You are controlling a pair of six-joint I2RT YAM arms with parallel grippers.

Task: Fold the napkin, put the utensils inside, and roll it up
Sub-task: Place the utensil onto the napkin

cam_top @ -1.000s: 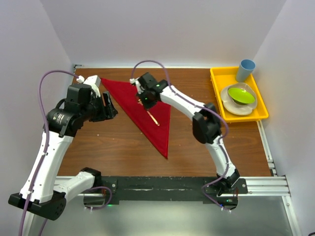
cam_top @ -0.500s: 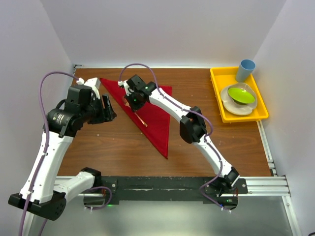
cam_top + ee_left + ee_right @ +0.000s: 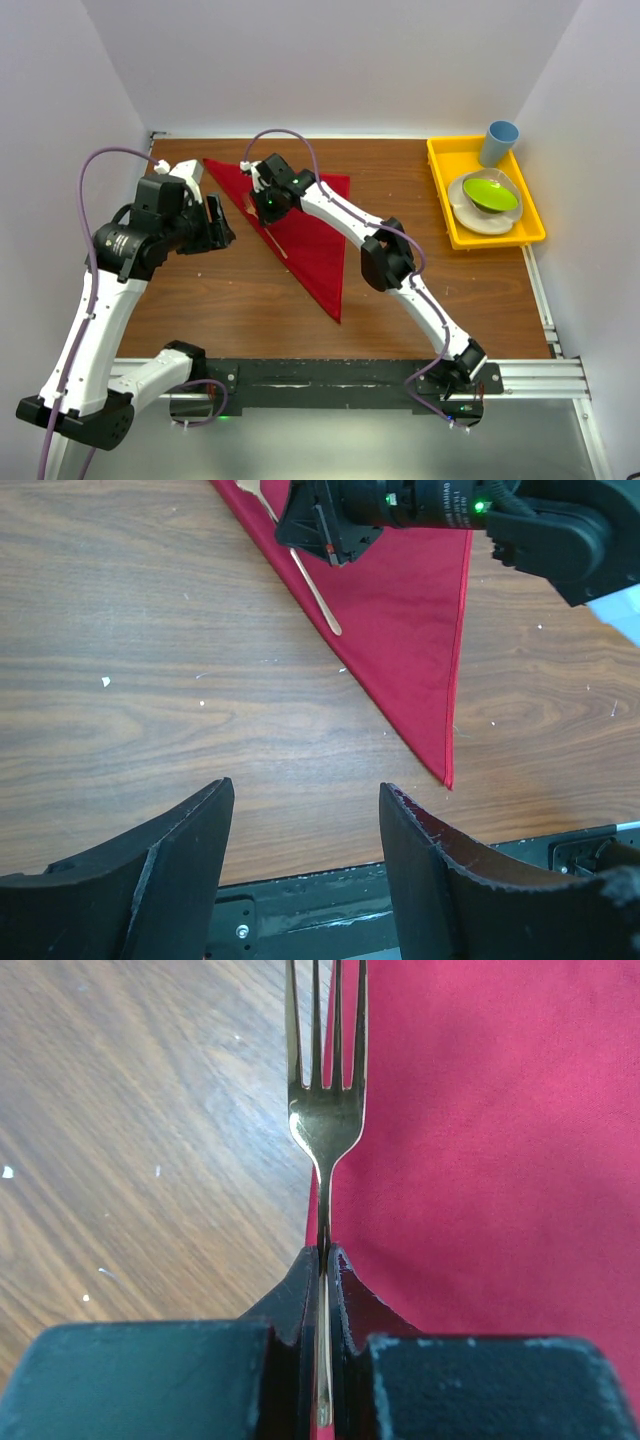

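The right gripper pinches tight the neck of the one slim copper-gold metal fork, whose tines lie along the long edge of the single bright red triangular cloth napkin. The left gripper gapes wide, holding nothing, above the brown wooden table, just off that edge.

— Sheathed in white along the left arm and the right arm, with rounded black housings at every joint?

— Right. Trailed by a purple cable apiece, and bolted down on black bases.

— And at the working ends?

— Tipped with broad black fingers on the left gripper, chipped pale along the edges. Lit by a small green lamp on the right wrist.
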